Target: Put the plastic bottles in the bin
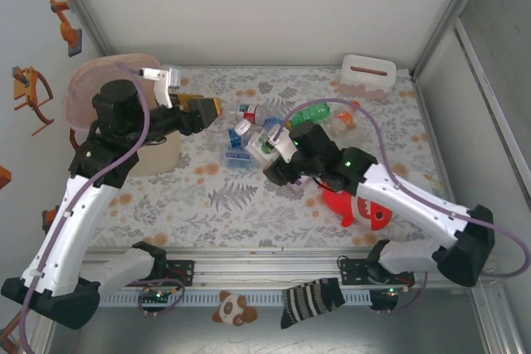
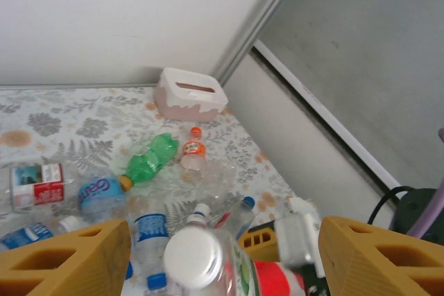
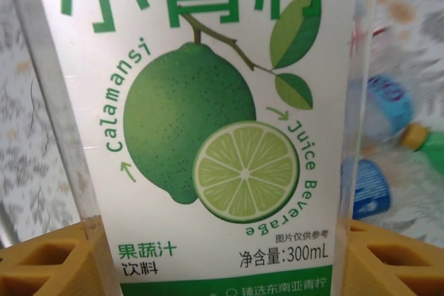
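White-labelled and printed with a green lime, one plastic bottle (image 3: pixel 229 102) sits gripped between the yellow fingers of the right tool (image 3: pixel 222 258), apparently lifted off the counter (image 1: pixel 207 196) and well to the right of the bin (image 1: pixel 79 93) in the top view. The left tool (image 1: pixel 206 110) hangs nearer the bin, spread wide and holding nothing, pointing toward that bottle.

Most of the work looks undone. A heap of loose bottles (image 1: pixel 245 130) lies between the bin and the white slotted box (image 1: pixel 367 76), among them a green bottle (image 2: pixel 152 157) and a small orange-capped one (image 2: pixel 193 152). Whether the bin holds any I cannot tell, as the left arm covers its mouth.

A fern-and-flower print covers the counter. Plain white walls with metal corner posts enclose it. A red shark plush (image 1: pixel 361 209) lies far from the bin, beside the right arm.
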